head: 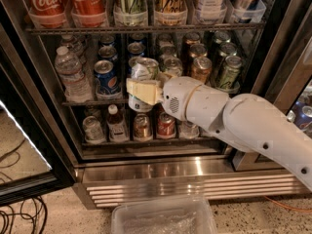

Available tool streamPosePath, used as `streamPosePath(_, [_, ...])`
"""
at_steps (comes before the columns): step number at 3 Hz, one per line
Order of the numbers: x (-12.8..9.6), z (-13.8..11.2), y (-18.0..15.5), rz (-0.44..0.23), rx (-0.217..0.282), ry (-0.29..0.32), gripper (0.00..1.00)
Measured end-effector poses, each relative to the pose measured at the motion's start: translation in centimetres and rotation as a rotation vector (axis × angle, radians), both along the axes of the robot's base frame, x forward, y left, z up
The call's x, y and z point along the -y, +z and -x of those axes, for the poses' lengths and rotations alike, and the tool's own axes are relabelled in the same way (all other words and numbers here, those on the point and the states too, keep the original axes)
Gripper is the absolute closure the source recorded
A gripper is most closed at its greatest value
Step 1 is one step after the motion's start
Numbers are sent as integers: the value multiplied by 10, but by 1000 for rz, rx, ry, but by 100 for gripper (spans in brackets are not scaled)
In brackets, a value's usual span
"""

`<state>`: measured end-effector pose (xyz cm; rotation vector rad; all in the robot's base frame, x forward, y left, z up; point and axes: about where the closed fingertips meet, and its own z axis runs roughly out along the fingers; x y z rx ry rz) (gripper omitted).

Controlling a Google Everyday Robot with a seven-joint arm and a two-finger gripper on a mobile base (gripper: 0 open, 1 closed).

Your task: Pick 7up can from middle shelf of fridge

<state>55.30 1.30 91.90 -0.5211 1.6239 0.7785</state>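
The white arm is reaching in from the right, and the gripper (140, 87) is sitting at the front of the middle shelf (78, 102) of the fridge (156, 169). Its cream fingers (144, 92) are clamping around the 7up can (145, 70), which is standing upright just right of a blue Pepsi can (104, 77). The can's base is overlapping the shelf's front wire; whether it is resting on the rack cannot be told. Water bottles are standing farther left.
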Motion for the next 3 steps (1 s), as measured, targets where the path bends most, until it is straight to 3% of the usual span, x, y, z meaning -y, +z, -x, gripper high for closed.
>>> streamPosePath(1, [-6, 14, -3, -5, -20, 24, 100])
streamPosePath(2, [-12, 44, -7, -18, -64, 50, 100])
streamPosePath(3, [-19, 77, -10, -95, -107, 55, 100])
